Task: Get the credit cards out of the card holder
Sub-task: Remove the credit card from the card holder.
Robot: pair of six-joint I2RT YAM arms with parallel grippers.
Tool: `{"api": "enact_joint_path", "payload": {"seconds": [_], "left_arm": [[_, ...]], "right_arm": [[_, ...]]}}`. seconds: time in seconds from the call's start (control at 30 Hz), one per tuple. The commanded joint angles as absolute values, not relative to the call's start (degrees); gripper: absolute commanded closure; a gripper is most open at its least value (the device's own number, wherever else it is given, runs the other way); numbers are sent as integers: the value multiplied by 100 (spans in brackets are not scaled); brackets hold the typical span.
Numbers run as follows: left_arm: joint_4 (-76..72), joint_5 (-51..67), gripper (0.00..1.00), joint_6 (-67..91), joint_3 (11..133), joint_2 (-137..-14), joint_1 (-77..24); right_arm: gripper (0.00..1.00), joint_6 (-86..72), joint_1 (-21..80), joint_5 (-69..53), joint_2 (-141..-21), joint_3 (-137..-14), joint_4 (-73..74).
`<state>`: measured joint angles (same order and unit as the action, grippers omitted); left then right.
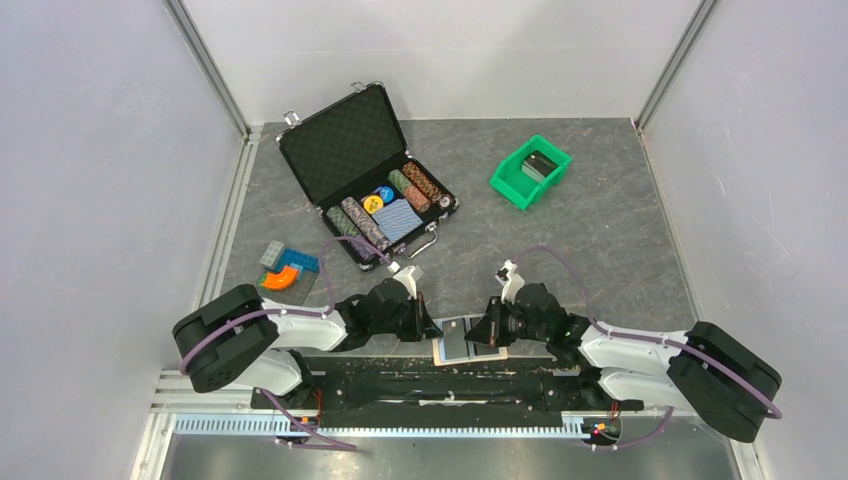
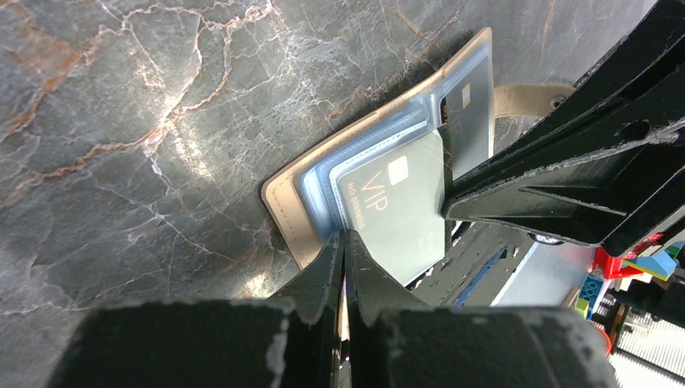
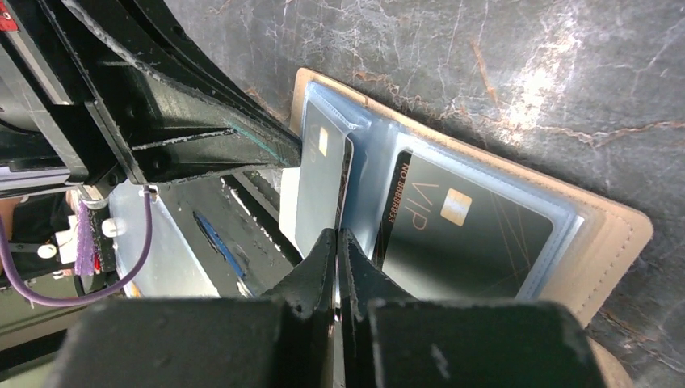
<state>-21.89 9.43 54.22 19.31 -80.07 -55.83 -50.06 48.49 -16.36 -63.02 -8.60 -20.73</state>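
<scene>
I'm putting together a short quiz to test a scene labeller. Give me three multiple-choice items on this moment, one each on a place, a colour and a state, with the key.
1. Where on the table does the card holder lie?
A. at its far edge
B. at its left edge
C. at its near edge, between the left gripper and the right gripper

2. What colour is the bin at the far right?
A. red
B. green
C. blue

3. What state is the card holder in?
A. spread open with cards in its sleeves
B. folded shut
C. spread open and empty

Key: 1 C, the top view shows it at the near edge with a gripper at each side. 2 B, its walls are bright green. 3 A, both wrist views show cards behind clear sleeves.
</scene>
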Motion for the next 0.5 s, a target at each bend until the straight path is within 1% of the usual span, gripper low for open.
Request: {"api": "enact_joint_path", "payload": {"seconds": [0.0,0.2,0.47], "left_arm": [[-1824,641,93,5431,1811,-8233,-5586],[-1723,581,93,5415,1877,-8349,-5585],[-1660,616,93,5384,2006,-8488,-5590]], "right_arm": [[100,-4900,4833,-1895,-6198,-742,-2611],[100,-4865,4616,-1986,-6045,-586,-2652],[100,-4475,4243,-2285,-5740,-687,-2031]]}}
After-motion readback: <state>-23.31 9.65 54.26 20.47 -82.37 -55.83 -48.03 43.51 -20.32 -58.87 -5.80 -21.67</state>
